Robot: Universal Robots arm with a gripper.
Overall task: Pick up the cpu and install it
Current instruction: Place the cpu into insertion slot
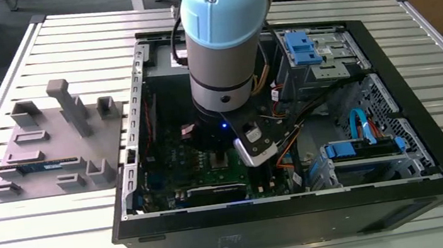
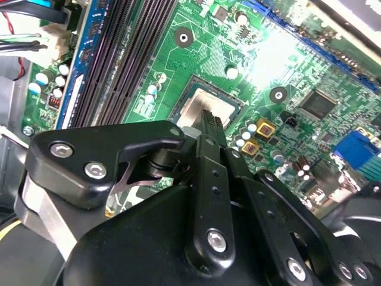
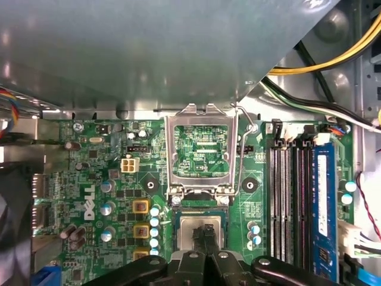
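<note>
— Where does the exterior view stand?

— High and off the arm (image 1: 223,35), looking down at a slant. It takes in the slatted table (image 1: 66,32) and the whole open computer case (image 1: 302,225), which fills the centre and right of the frame.

— And the wrist cameras?

— Both ride just behind the tool (image 3: 205,235), close to the motherboard (image 3: 101,179). The first wrist view faces the board squarely. The second wrist view looks along the tool's black linkage at an angle, nearer still.

— What do they share?

— Both wrist views catch the socket (image 3: 202,229) and the memory slots (image 3: 289,196). The exterior view holds the same board, small, at lower centre under the arm.
</note>
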